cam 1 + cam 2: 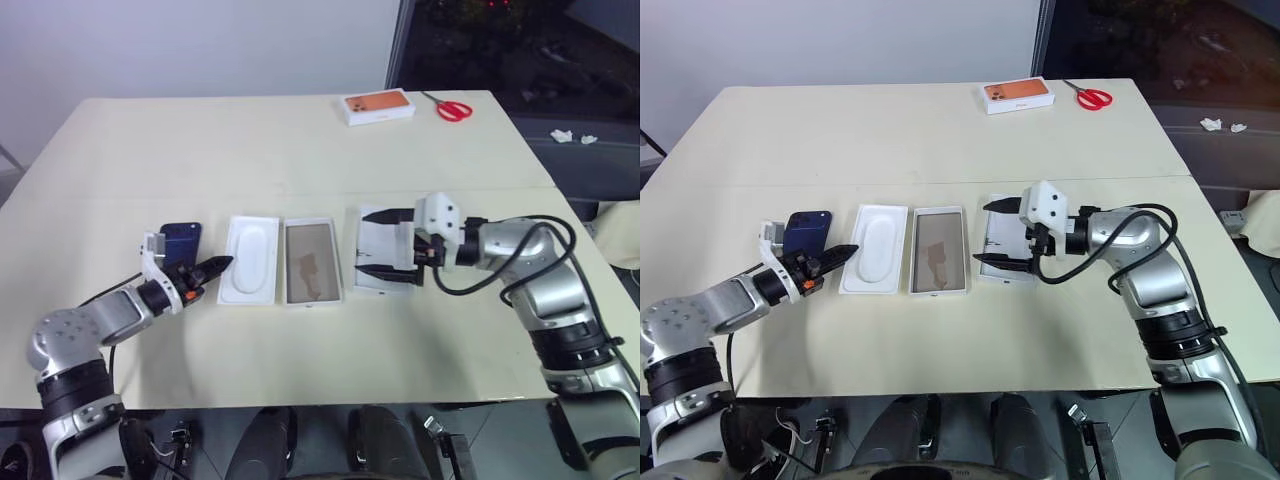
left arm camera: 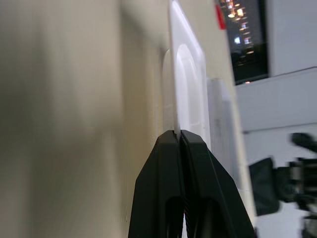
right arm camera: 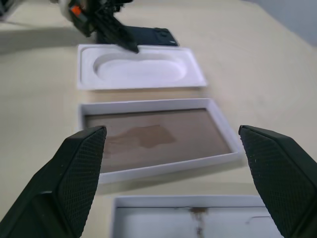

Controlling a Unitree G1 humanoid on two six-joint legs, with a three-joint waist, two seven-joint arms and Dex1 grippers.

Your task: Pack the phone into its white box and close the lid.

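Observation:
The dark blue phone (image 1: 181, 242) lies flat on the table at the left. To its right, in a row, are a white insert with an oval recess (image 1: 250, 260), the white box (image 1: 311, 262) with its brownish inside up, and the lid (image 3: 163, 218). My left gripper (image 1: 222, 264) is shut, just in front of the phone. Its tips sit at the insert's left rim (image 2: 173, 74); I cannot tell whether they pinch it. My right gripper (image 1: 385, 243) hangs open over the lid, pointing towards the box, with nothing between its fingers.
An orange-topped white box (image 1: 379, 105) and red scissors (image 1: 453, 109) lie at the table's far right. The table's front edge (image 1: 330, 404) runs close below both arms. A seam (image 1: 300, 192) crosses the tabletop behind the row.

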